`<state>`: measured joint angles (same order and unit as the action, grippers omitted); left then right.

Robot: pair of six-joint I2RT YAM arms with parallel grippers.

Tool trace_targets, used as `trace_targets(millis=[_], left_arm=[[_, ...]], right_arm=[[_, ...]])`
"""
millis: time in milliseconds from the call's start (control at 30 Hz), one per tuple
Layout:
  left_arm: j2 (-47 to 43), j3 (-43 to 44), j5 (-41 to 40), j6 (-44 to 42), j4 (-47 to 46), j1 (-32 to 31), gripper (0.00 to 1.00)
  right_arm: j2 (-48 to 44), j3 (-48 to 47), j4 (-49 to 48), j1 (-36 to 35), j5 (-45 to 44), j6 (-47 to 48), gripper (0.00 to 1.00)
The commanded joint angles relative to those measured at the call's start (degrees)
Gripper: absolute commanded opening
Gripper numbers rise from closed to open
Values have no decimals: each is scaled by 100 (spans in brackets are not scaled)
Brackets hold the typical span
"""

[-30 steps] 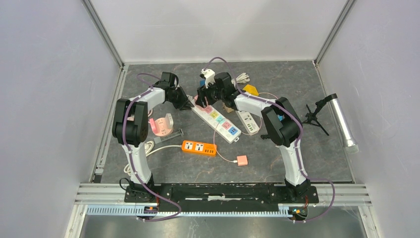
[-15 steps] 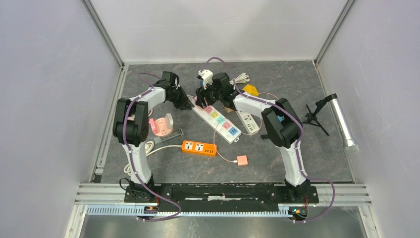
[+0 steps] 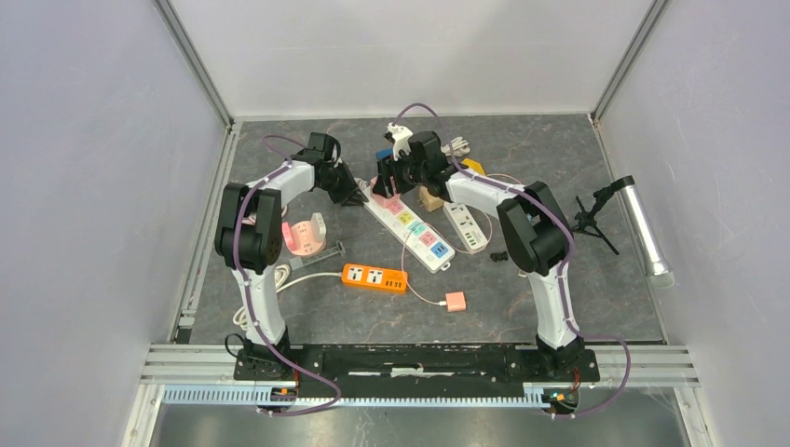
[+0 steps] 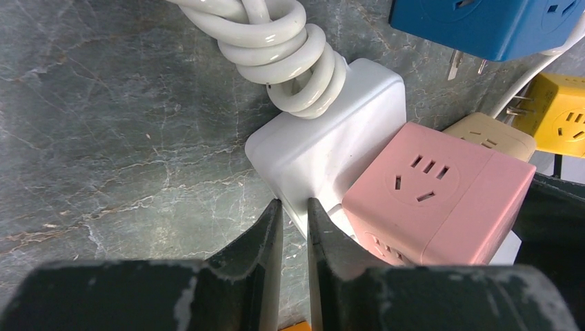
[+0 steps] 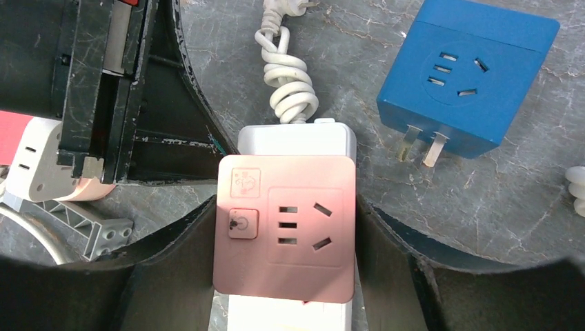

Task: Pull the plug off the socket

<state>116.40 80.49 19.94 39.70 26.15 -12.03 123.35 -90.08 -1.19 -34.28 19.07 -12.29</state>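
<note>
While right gripper (image 5: 285,231) clamps the pink plug (image 5: 290,269), left gripper (image 4: 294,215) — slightly open — touches the strip (image 4: 331,131).

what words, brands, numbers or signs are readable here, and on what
No words, brands or numbers are readable.
Power sign: on the small square button of the pink cube socket adapter.
Above it, a faint embossed pictogram: unreadable.
Any print on the long white power strip with coloured sockets or the orange power strip: too small.
</note>
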Motion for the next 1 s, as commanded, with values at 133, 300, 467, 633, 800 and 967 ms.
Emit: trace_targets(millis=[133,300,467,633,800,967], left_arm=[[543,-253,-727,-250,556,-71,24],[578,-226,-686,-253,558,-71,23],[585,-292,-736,-313,601,-71,21],[599,-297,-720,-309,597,-71,21],[588,-288,-732,-330,599,-76,21],[625,-254,-695,-317,606,-77,21]], right_arm=[[-432,-399,-301,-423,51,481,0],[-660,-261,-478,-423,-120,637,0],[-611,-693,-218,-219,233,-155,0],[-450,-854,-106,-6,417,-1055,0],[-639,-363,-627,1,401,-1002,0],[-995,-56,-1082,-80,496,-88,0]])
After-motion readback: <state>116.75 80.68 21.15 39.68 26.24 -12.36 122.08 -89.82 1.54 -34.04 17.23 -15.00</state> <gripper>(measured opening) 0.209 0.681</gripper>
